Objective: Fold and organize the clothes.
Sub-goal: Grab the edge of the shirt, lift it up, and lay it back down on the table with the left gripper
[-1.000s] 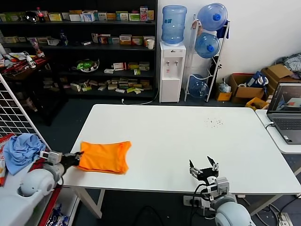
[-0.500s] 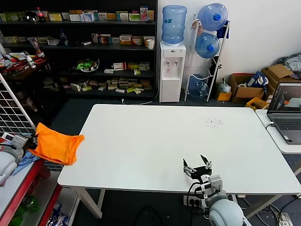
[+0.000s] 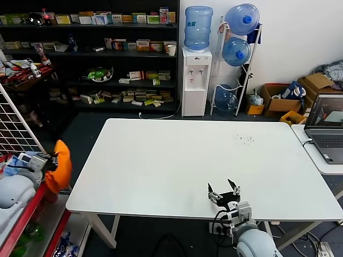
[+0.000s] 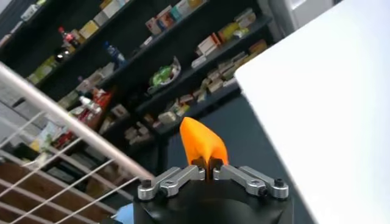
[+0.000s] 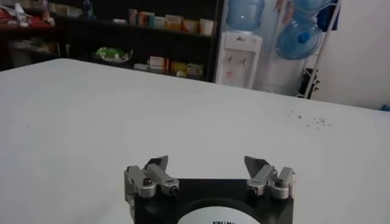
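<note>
The orange T-shirt [image 3: 61, 167] now hangs at the far left of the head view, clear of the white table [image 3: 177, 160] and bunched into a narrow drooping fold beside the wire rack [image 3: 16, 128]. A second ago it lay flat on the table's near-left corner as a folded rectangle; half a second ago I had it lifted just past the table edge. So the folding looks done, and I judge this to be the organizing step: carrying the shirt off to the side storage, where a bit of light blue cloth [image 3: 10, 170] shows just behind my arm.

My left gripper [image 3: 49, 160] sits at the left edge of the head view, jaws pinched nearly together on a pleat of the shirt. In the left wrist view the orange fabric [image 4: 203, 143] rises in a peak from between the closed fingertips, in the lower centre of the frame, with shelving behind it and the table filling the right side.

My right gripper [image 3: 224, 194] waits at the lower centre-right of the head view, over the table's near edge, jaws spread wide and holding nothing; the right wrist view shows both fingers [image 5: 151, 172] well apart above bare tabletop. It has barely moved over the last second.
</note>
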